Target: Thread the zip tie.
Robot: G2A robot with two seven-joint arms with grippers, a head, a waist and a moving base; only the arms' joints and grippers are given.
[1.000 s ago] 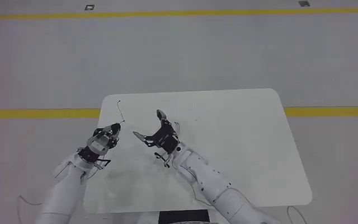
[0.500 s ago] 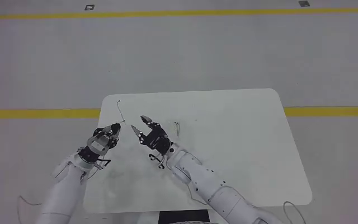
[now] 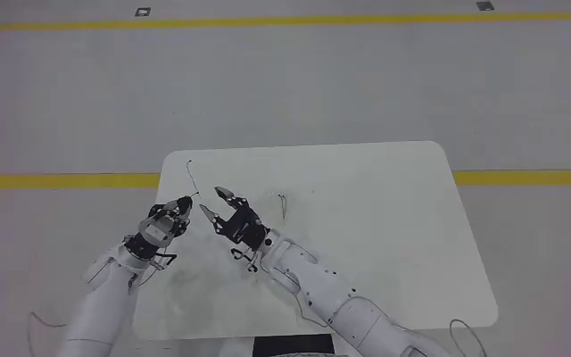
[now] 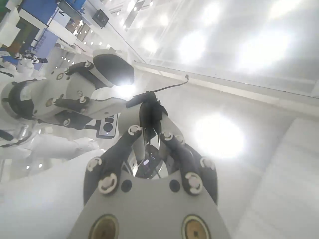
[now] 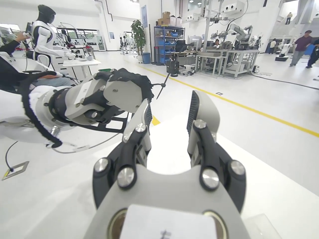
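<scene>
My right claw (image 5: 170,105) hangs partly open and empty over the desk (image 3: 375,232) near its left edge, and the print on the white label (image 5: 169,222) at its base is too cropped to read. Just beyond it my left claw (image 3: 187,203) is pinched tight on the zip tie (image 3: 192,177). The tie's thin tail points toward the desk's far left corner.

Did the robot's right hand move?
Yes. The open right hand moved away from the thin dark piece lying on the white table, toward the left hand.
</scene>
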